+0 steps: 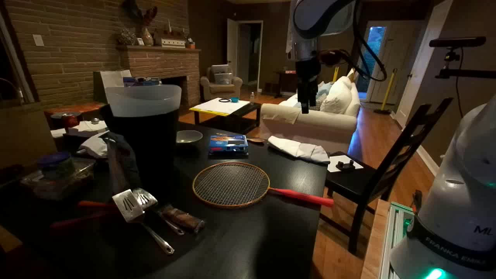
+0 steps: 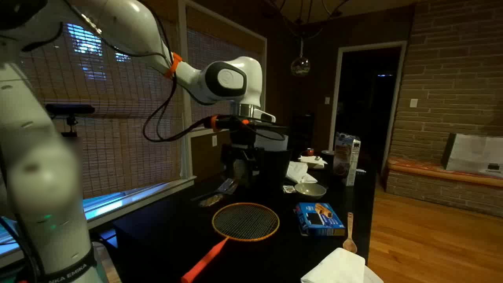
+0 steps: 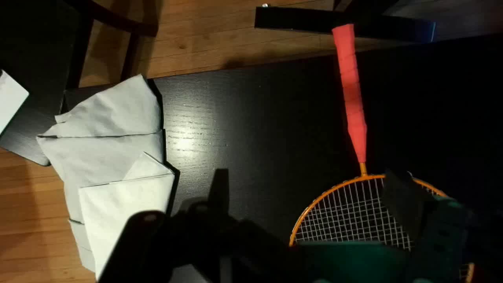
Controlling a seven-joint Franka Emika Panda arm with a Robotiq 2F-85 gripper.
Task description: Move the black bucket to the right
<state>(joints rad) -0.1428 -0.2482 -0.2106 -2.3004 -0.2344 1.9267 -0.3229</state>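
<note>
Bucket (image 1: 155, 149): on the table (image 1: 240, 240), ten o'clock from the racket (image 1: 231, 185) in an exterior view (stood base-down, likely for steadiness).
Gripper (image 3: 307, 177): spread, nothing between its fingers; high, probably for clearance.
Rim (image 1: 143, 102): faces twelve there; the bucket's long axis is upright, six to twelve.

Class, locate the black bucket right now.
In an exterior view, the black bucket stands in the left half, behind the spatulas, left of the bowl.
</note>
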